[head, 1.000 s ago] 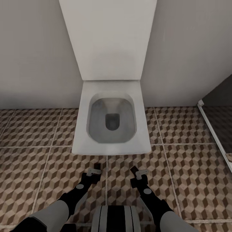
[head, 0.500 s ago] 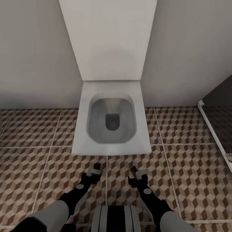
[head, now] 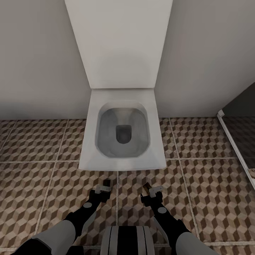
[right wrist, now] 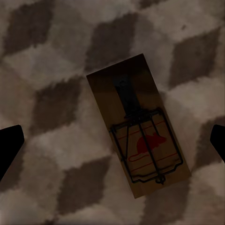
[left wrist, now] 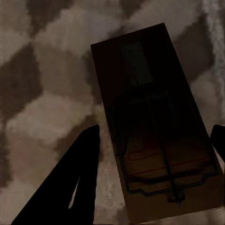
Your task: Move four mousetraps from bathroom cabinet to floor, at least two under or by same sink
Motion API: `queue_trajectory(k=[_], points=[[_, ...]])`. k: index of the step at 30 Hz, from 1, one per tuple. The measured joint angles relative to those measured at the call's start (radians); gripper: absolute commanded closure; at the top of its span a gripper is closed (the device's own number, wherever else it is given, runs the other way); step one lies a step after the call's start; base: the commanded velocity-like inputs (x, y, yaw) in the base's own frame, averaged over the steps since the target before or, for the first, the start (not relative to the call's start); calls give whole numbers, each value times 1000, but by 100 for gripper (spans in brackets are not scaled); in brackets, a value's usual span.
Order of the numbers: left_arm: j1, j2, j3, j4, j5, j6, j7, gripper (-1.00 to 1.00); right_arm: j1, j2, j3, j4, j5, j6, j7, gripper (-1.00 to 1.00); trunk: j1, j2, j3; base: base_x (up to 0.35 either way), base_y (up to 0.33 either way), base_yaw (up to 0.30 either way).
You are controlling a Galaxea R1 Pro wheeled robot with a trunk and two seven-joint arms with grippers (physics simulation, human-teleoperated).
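Left gripper (left wrist: 154, 136) apart around 1 mousetrap (left wrist: 154, 126), second mousetrap (right wrist: 138, 126) flat on bathroom floor (head: 212, 198) (cube tiles) between parted right gripper (right wrist: 112, 140) fingers, near toilet (head: 122, 131) front edge

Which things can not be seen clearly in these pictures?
- Mousetrap in the left wrist view: deep shadow hides its print.
- Left claw and right claw in the head view: too small to judge any grip.
- Right wrist view: the second mousetrap lies between wide-apart fingertips; contact with the floor is unclear.
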Motion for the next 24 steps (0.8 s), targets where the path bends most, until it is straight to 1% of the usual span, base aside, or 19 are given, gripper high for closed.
queue_trajectory(k=[19,24], points=[[0,-1,0,0,1,2,0,-100,0,0,0,0,0,-1,0,-100,0,0,0,-2,0,0],[0,-1,0,0,1,2,0,-100,0,0,0,0,0,-1,0,-100,0,0,0,-186,0,0]])
